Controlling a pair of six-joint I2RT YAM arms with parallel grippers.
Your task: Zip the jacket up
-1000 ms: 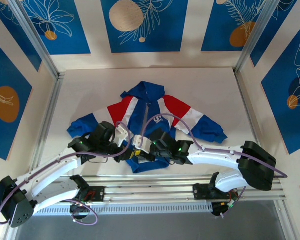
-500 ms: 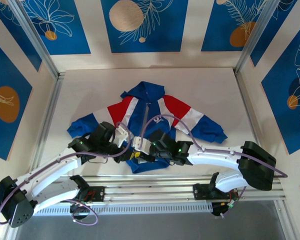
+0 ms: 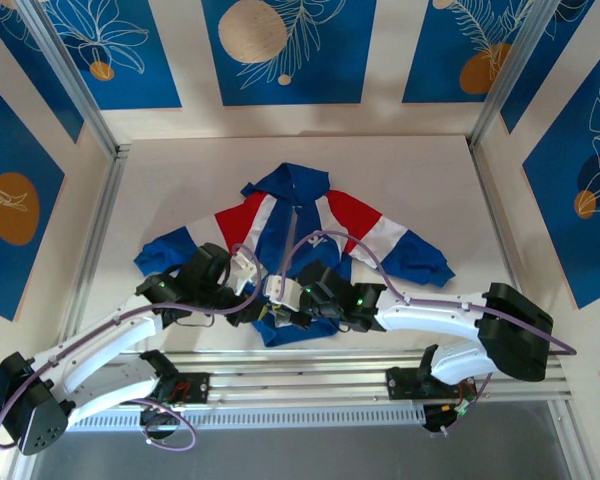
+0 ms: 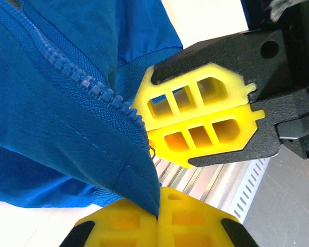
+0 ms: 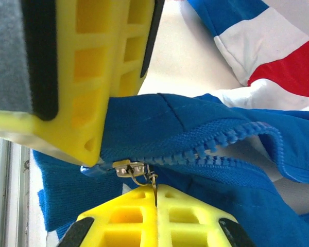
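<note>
A blue, red and white jacket (image 3: 275, 235) lies spread on the pale table (image 3: 410, 170), collar away from the arms, hem nearest them. At the hem's left side, the left gripper (image 4: 157, 213) is clamped tight on a corner of blue fabric beside the zipper teeth. Just to its right, the right gripper (image 5: 156, 193) is closed, pinching the metal zipper pull (image 5: 136, 170) at the bottom of the open zipper.
</note>
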